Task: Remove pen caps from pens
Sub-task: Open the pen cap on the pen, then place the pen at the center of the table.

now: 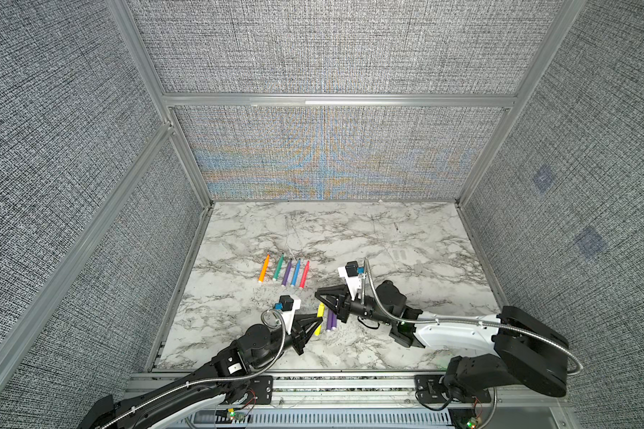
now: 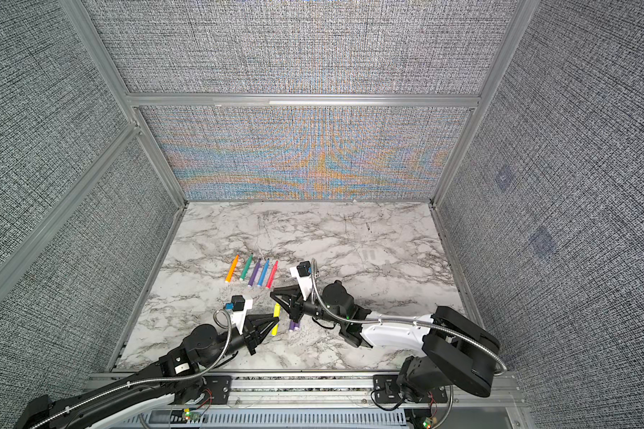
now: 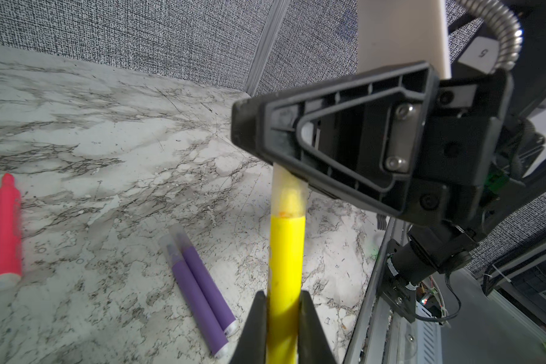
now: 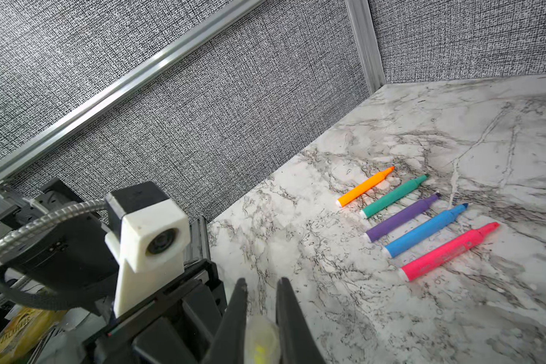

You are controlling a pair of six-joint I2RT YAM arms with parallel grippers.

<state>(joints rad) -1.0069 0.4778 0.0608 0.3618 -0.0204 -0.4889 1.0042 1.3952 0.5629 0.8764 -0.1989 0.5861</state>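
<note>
A yellow pen (image 3: 286, 252) is held just above the marble, and my left gripper (image 3: 282, 299) is shut on its body. The pen's clear cap (image 3: 289, 195) is still on its tip. My right gripper (image 4: 260, 283) is shut on that cap (image 4: 262, 337). In both top views the two grippers (image 1: 318, 318) (image 1: 317, 294) meet at the yellow pen (image 1: 319, 315), front centre. Two purple pens (image 1: 331, 320) (image 3: 199, 290) with clear caps lie side by side just right of it.
Five uncapped pens lie in a row further back: orange (image 4: 364, 186), green (image 4: 394, 197), purple (image 4: 401, 218), blue (image 4: 423, 231) and red (image 4: 448, 252). Faint clear tubes (image 1: 400, 254) lie on the marble to the right. Metal rails edge the tabletop.
</note>
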